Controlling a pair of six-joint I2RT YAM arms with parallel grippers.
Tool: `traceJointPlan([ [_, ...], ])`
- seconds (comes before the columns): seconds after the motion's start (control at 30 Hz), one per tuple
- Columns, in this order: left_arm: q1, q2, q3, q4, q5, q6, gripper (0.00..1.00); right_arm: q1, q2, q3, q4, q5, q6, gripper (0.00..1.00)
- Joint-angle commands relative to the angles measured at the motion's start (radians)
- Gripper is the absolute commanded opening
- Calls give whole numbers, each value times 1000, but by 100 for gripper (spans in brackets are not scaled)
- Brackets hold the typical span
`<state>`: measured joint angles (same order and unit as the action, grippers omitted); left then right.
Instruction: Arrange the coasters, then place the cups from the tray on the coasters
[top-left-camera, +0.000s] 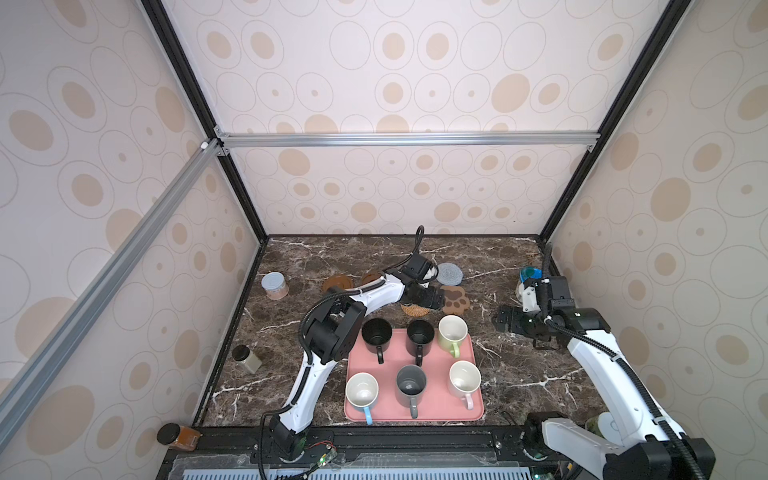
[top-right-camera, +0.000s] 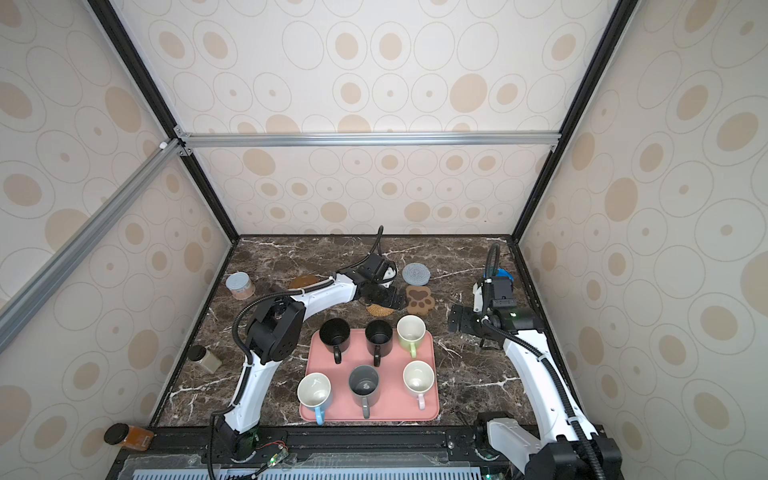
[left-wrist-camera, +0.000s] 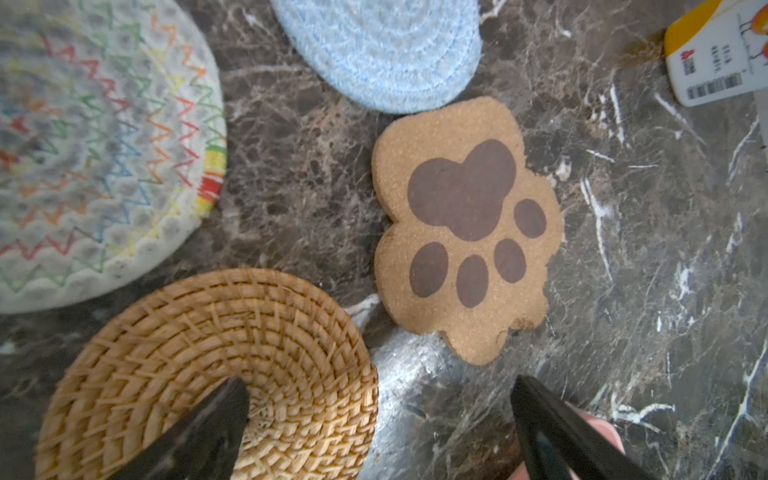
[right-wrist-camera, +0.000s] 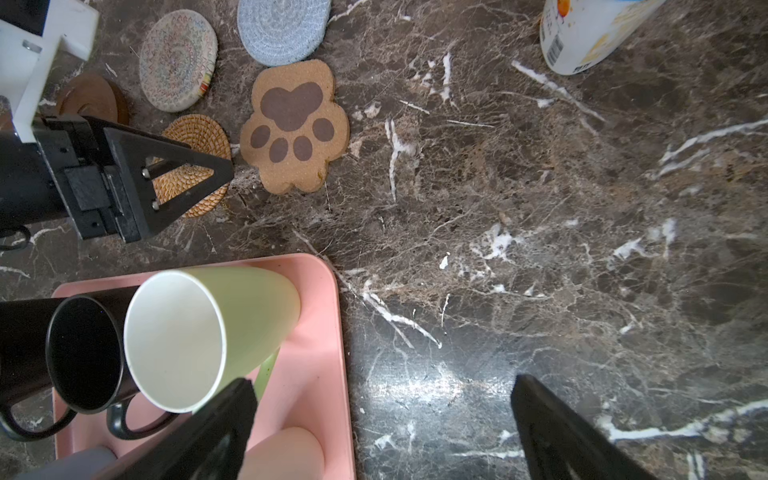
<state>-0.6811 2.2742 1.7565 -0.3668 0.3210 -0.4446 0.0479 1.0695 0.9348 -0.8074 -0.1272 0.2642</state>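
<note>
Reaching past the far edge of the tray (top-left-camera: 436, 409), the left claw (top-left-camera: 430, 298) hangs low at the tray's twelve o'clock, jaws spread wide, nothing clamped. On its wrist camera one finger (left-wrist-camera: 199, 428) lies over the rattan coaster (left-wrist-camera: 199, 345) and the other sits over bare surface (left-wrist-camera: 623, 249) near the paw coaster (left-wrist-camera: 465, 232). Whether either touches down, I cannot tell.

In both top views the grey-blue woven coaster (top-left-camera: 449, 273) sits at the paw's twelve o'clock, just apart from it, and the rattan one lies at its nine o'clock. The cream woven coaster (right-wrist-camera: 178, 60) is tucked mostly under the left wrist. Further out toward nine o'clock lie the wooden disc coaster (top-left-camera: 337, 284) and the second wooden disc (top-left-camera: 372, 277), partly hidden by the arm.

Every mug is on the tray, upright, handles toward six o'clock. In the far row are the corner black cup (top-left-camera: 377, 332), the middle black cup (top-left-camera: 419, 332) and the light green cup (top-left-camera: 452, 328). In the near row are the blue-handled white cup (top-left-camera: 362, 390), the grey cup (top-left-camera: 410, 384) and the pink-handled white cup (top-left-camera: 464, 377).

Over at the tray's two o'clock, the right claw (top-left-camera: 500, 320) hovers above bare marble, jaws wide apart, empty.
</note>
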Motion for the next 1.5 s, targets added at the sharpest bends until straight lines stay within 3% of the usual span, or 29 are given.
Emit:
traceJointPlan([
  [0.0, -14, 73, 7, 33, 37, -44, 100, -5, -5, -6, -15, 9, -1, 100],
  [0.2, -33, 152, 60, 169, 61, -153, 100, -6, -15, 5, -35, 26, -12, 100],
  [0.63, -54, 334, 337, 167, 3, -233, 100, -14, -28, 5, -47, 32, -20, 100],
  [1.13, -56, 266, 403, 105, -17, -127, 100, -14, -35, 9, -49, 29, -14, 100],
  [1.47, -39, 216, 513, -55, -136, 27, 100, -14, -28, 5, -41, 21, -11, 100],
])
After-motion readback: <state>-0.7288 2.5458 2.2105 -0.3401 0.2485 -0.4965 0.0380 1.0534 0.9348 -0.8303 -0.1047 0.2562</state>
